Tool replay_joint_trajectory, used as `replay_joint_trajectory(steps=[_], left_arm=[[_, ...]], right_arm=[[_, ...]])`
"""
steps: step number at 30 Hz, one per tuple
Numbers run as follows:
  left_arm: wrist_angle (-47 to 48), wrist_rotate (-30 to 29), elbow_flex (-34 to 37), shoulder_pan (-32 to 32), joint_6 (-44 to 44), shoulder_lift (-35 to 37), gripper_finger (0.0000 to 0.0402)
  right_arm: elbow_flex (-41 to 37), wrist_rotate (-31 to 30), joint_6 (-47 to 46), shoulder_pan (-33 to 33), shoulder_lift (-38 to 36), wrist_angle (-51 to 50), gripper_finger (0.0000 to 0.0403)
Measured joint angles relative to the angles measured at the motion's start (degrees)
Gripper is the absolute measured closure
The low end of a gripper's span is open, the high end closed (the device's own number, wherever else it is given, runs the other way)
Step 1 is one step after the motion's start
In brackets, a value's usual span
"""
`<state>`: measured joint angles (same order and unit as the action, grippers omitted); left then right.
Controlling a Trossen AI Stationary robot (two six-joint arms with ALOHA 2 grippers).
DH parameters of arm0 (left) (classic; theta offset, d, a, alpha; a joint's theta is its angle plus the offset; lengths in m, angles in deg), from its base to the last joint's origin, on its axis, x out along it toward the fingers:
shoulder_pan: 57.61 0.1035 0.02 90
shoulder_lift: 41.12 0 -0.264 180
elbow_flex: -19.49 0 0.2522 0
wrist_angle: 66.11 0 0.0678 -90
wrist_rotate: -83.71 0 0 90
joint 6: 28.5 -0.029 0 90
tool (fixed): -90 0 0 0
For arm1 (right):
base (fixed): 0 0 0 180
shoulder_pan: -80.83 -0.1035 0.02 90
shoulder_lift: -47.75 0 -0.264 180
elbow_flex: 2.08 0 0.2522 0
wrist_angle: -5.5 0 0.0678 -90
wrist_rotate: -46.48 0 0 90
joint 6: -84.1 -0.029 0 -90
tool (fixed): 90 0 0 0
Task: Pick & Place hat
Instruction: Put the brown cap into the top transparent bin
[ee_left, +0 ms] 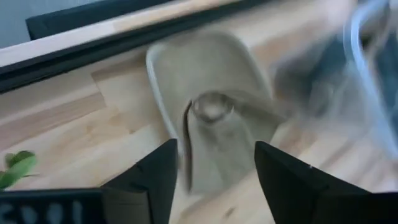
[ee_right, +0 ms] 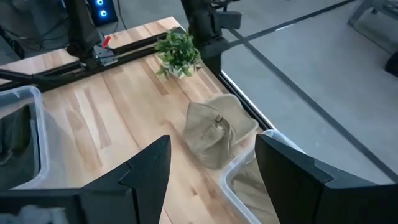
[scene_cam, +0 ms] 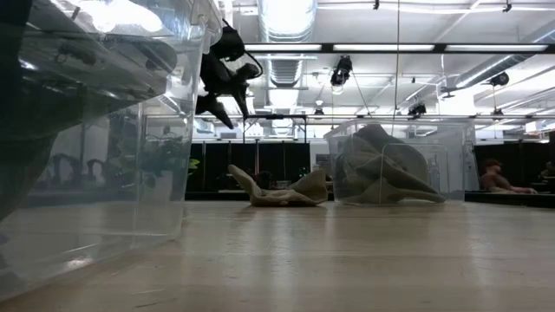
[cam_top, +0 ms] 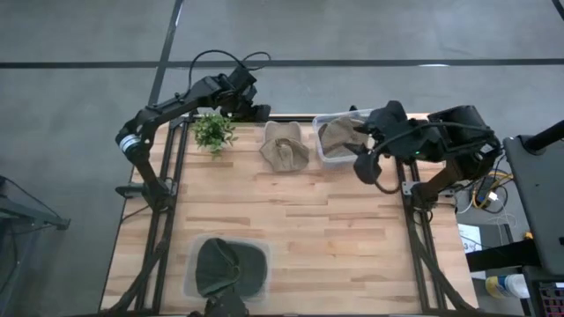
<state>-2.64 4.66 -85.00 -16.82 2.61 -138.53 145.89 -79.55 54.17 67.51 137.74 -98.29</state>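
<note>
A tan hat lies crumpled on the table near its far edge, also seen in the low view. My left gripper hangs open in the air just left of and beyond it, well above the table. In the left wrist view the hat shows between its spread fingers. My right gripper is open above the right side of a clear bin that holds a second tan hat. The right wrist view looks past the open fingers to the loose hat.
A small potted plant stands left of the loose hat, under the left arm. A second clear bin at the near left holds a dark green hat; its wall fills the low view's left. Bare wood lies between the bins.
</note>
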Motion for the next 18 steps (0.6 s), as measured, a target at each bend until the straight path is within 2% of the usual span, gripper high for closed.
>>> replay_joint_trajectory(steps=[2,9,12,14,18], left_arm=[[-2.1,0.4,0.0,0.0,4.5,-0.9,0.0188],[-3.8,4.7,0.0,-0.4,9.4,-6.3,0.0186],[-3.8,4.1,0.1,-0.8,10.7,-7.0,0.0186],[-4.0,1.7,0.0,-0.9,11.2,-7.1,0.0186],[-3.7,2.2,0.0,-1.1,14.1,-7.3,0.0186]], right_arm=[[0.0,0.0,0.5,0.4,-0.4,0.1,0.0177],[0.0,-0.5,0.5,2.7,-0.5,0.3,0.0177],[-0.1,-0.7,0.6,2.9,-0.3,0.4,0.0177],[-0.1,-1.7,1.0,2.9,-0.2,0.4,0.0177],[-0.2,-3.1,1.3,2.9,-0.3,0.4,0.0177]])
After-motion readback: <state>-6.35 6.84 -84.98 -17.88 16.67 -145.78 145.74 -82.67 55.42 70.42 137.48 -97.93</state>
